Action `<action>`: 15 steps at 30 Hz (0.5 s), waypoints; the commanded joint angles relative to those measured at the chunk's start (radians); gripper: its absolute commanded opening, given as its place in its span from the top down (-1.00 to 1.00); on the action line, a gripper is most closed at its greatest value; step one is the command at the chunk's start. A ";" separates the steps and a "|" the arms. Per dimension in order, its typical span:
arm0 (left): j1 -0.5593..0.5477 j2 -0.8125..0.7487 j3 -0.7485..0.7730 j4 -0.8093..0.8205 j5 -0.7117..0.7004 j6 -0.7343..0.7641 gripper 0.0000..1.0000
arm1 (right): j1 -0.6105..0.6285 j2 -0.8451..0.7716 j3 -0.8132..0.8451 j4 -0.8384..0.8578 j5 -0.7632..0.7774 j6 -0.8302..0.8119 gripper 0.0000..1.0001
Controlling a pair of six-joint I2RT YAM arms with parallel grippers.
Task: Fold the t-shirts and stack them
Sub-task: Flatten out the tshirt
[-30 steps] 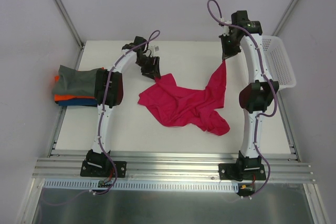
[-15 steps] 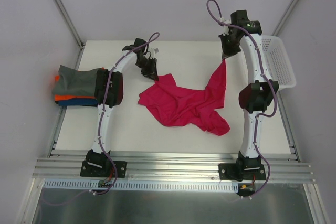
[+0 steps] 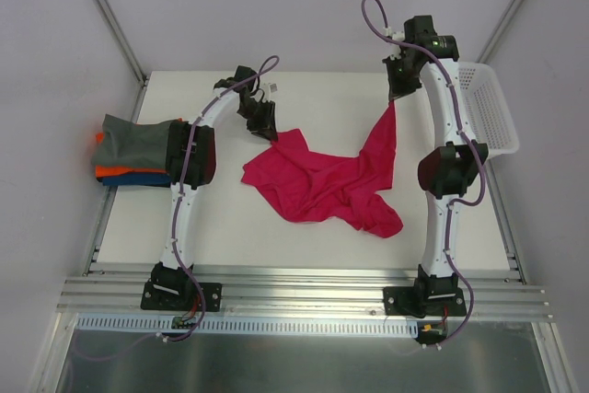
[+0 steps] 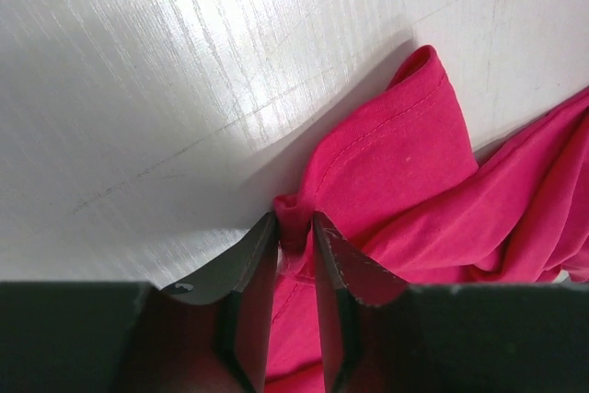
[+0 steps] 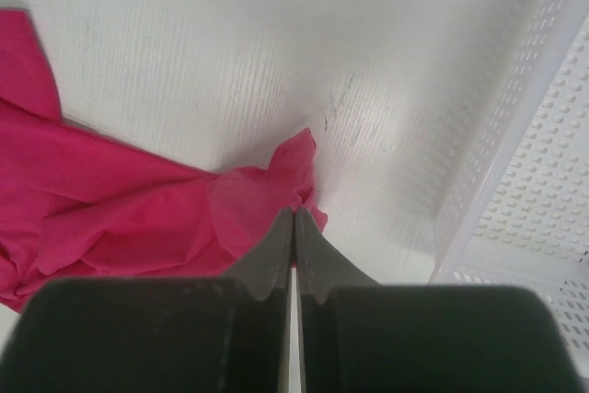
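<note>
A magenta-red t-shirt (image 3: 322, 181) lies crumpled in the middle of the white table. My left gripper (image 3: 267, 128) is slightly open around a bunched edge of the shirt (image 4: 386, 172) at its far left corner, low on the table. My right gripper (image 3: 396, 98) is shut on a thin corner of the shirt (image 5: 138, 218) and holds it lifted, so a strip of cloth hangs up from the pile. A stack of folded t-shirts (image 3: 129, 149), grey on top with orange and blue below, sits at the left edge.
A white lattice basket (image 3: 488, 108) stands at the right edge of the table, close to my right arm; its wall shows in the right wrist view (image 5: 515, 135). Metal frame posts rise at the back corners.
</note>
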 commanded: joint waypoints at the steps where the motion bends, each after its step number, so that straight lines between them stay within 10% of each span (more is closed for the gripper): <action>1: 0.016 -0.029 -0.004 -0.016 -0.086 0.007 0.52 | 0.012 -0.008 0.051 0.005 0.011 0.006 0.99; 15: 0.044 0.021 0.022 -0.002 -0.132 -0.001 0.55 | 0.023 -0.025 0.009 0.005 0.025 0.000 0.99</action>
